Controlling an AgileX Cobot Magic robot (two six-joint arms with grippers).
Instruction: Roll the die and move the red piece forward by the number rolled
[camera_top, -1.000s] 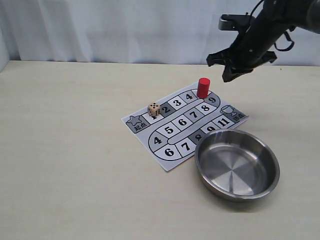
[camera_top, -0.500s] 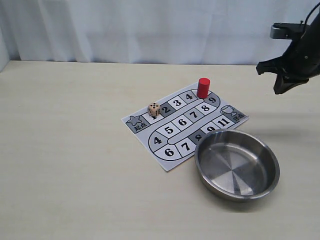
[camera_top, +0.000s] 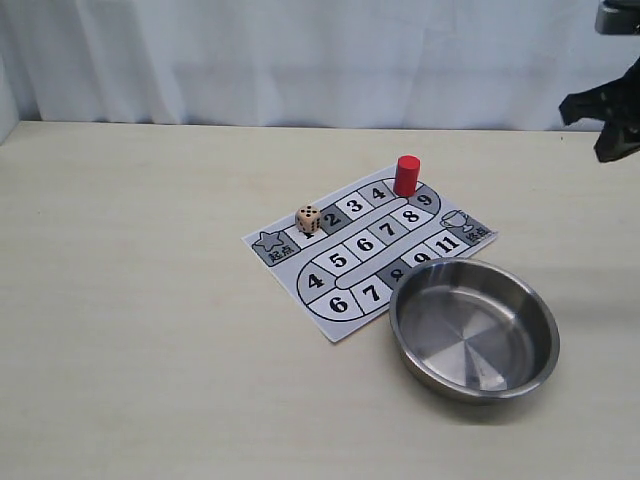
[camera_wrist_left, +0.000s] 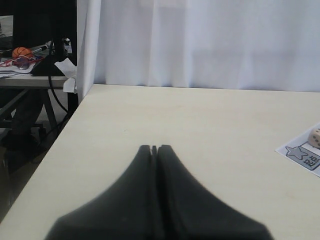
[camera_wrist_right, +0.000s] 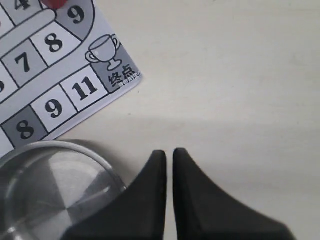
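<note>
**Die on the board, red piece at the far bend, both grippers empty**

The die (camera_top: 308, 220) sits on the printed game board (camera_top: 262, 243), on the square between the star corner and the square marked 2. Its dark pips face up, but they are too small to count. From the left wrist camera only its edge shows, just beyond the star corner.

The red piece (camera_top: 406, 176) stands upright at the far bend of the track, just beside the square marked 4 and next to the 9. The number under it is hidden. It is well apart from the die, with the squares 2, 3 and 4 between them.

A steel bowl (camera_top: 470, 264) rests on the pale table (camera_top: 130, 300). Its rim overlaps the near edge of the board and covers part of the squares marked 8 and 9. There is nothing in it.

The left gripper (camera_wrist_left: 154, 147) hovers over bare table near the table's edge, its jaws pressed together and holding nothing. The right gripper (camera_wrist_right: 167, 151) hangs in the air at the far right of the scene, above the table beside the cup corner of the board and the bowl's rim. Its jaws are closed to a thin slit with nothing between them.

A white curtain (camera_top: 300, 60) hangs behind the table.
</note>
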